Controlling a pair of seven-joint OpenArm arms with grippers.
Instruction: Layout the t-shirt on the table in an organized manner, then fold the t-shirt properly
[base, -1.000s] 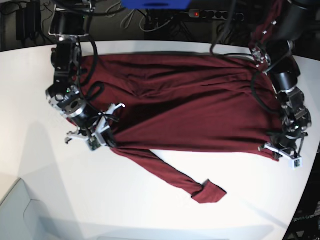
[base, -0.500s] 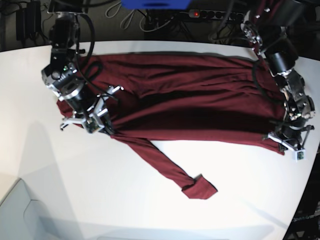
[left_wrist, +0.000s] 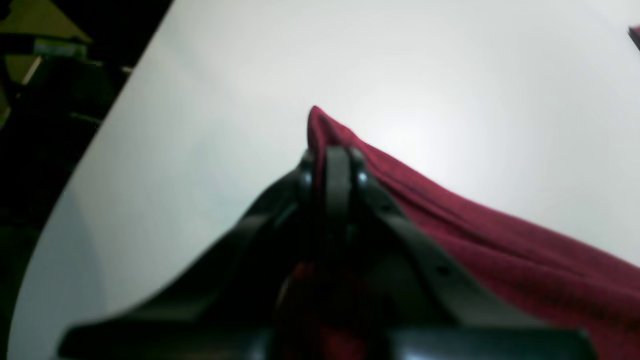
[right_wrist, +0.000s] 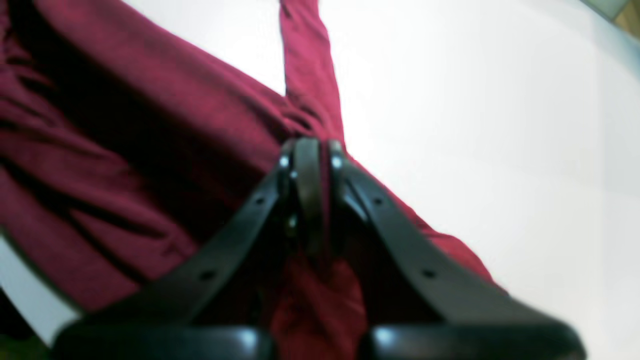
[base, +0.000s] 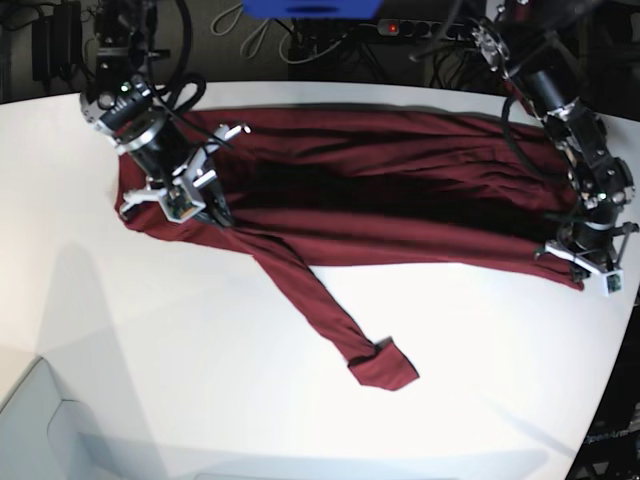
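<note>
The dark maroon t-shirt lies in a long band across the far half of the white table. One long sleeve trails toward the front and ends in a folded cuff. My right gripper is shut on the shirt's near edge at the left of the base view. The right wrist view shows its jaws pinching the cloth where the sleeve branches off. My left gripper is shut on the shirt's corner at the right. Its jaws clamp the hem.
Beyond the table's far edge are a power strip, cables and a blue object. The table's curved edge runs close to my left arm on the right. A pale grey surface sits at the front left corner.
Both grippers have moved toward the far edge, holding the shirt's near edge. The body of the shirt is now narrower, and the sleeve cuff has slid left and farther back.
</note>
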